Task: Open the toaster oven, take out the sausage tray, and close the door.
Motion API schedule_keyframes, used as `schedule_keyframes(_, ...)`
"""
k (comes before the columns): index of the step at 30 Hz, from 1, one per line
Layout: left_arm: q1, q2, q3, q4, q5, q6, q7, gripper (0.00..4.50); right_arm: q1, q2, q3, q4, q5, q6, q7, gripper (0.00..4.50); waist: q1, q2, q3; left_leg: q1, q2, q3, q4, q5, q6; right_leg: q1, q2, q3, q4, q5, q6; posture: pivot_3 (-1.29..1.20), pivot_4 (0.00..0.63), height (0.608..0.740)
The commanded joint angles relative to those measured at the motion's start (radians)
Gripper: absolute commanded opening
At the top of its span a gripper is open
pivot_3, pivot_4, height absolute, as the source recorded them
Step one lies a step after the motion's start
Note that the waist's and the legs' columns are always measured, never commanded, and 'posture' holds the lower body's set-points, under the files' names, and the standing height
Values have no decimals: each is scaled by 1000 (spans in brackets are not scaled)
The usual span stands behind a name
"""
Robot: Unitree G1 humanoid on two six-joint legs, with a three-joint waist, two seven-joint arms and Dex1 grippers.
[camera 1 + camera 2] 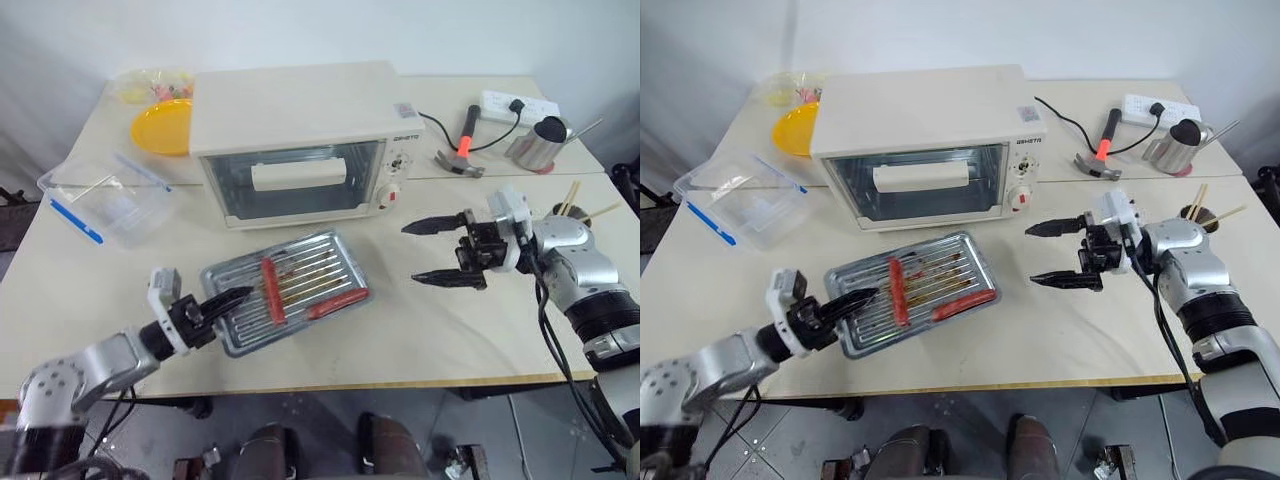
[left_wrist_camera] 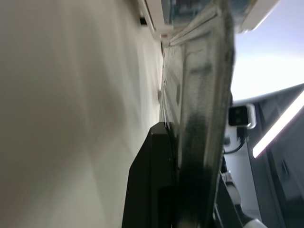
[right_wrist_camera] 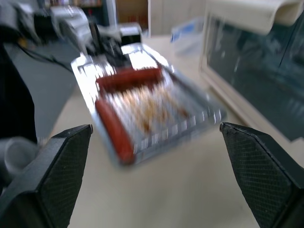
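**Tray out, door shut — release is what remains**

The sausage tray point(image 1: 287, 289) lies tilted on the counter point(image 1: 480, 330), its left end held up, just in front of the toaster oven point(image 1: 300, 140). Two red sausages on its ridges. The door point(image 1: 295, 180) stands upright against the oven front, handle bar across the glass; it reads as closed.

Left claw point(image 1: 225, 302) is pinched tight on the tray's near left rim; the left wrist view shows the metal edge running between the dark fingers. Right claw point(image 1: 440, 252) hangs beside the tray to the right, well apart from it, jaws spread wide and holding nothing.

Judgement: task essentially at its last step. Next move calls for the left claw to let go of the rim and draw back without dragging the tray.
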Motion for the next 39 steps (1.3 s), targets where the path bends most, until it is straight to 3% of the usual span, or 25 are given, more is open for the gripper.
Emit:
schedule_keyframes(1,-140,-24,-57,125,113,76,-89,0,3,-28,-41,-33,25,-4,64,4482,2,0,0,0,0,1,0,0,0,0,0,0,0,1,2,0,150,740)
schedule_keyframes(8,-341,-72,-112,347,398,184,-270,0,47,-31,-93,-49,-8,-28,64,4482,21,0,0,0,0,7,-1,1,-1,-4,0,0,0,2,3,0,150,740)
schedule_keyframes(11,-382,-70,-147,374,516,232,-357,625,65,-32,-123,-59,-25,-27,64,4500,22,0,0,0,0,10,0,4,0,-3,0,1,0,2,4,0,150,740)
schedule_keyframes(16,-420,-56,-133,383,664,245,-466,2179,81,-26,-165,-70,-49,-19,64,4500,20,0,0,0,0,9,-1,4,0,-5,0,3,1,2,4,0,150,740)
schedule_keyframes(23,-469,130,-149,353,840,270,-663,4388,56,-13,-178,-40,-85,-7,64,4500,6,-1,1,-1,1,11,-2,4,-1,-8,0,3,2,2,4,0,150,740)
schedule_keyframes(25,-466,169,-168,328,894,242,-718,4471,48,-9,-176,-33,-90,-5,64,4500,3,-1,1,0,1,11,-4,4,-1,-9,0,3,2,2,4,0,150,740)
schedule_keyframes(29,-383,294,-210,174,1067,-17,-893,4471,26,-1,-161,-9,-115,-16,64,4500,-7,-2,1,-1,1,12,-5,4,-1,-10,0,3,2,2,4,0,150,740)
schedule_keyframes(34,-183,303,-73,47,1250,-551,-1021,4471,21,3,-128,22,-162,-85,64,4500,-9,-2,1,-1,2,13,-7,3,-2,-12,-2,2,2,2,4,0,150,740)
schedule_keyframes(39,19,343,-18,11,1352,-848,-1206,4471,37,1,-82,68,-228,-210,64,4500,-10,-2,1,-2,2,16,-7,3,-1,-14,-3,1,2,2,4,0,150,740)
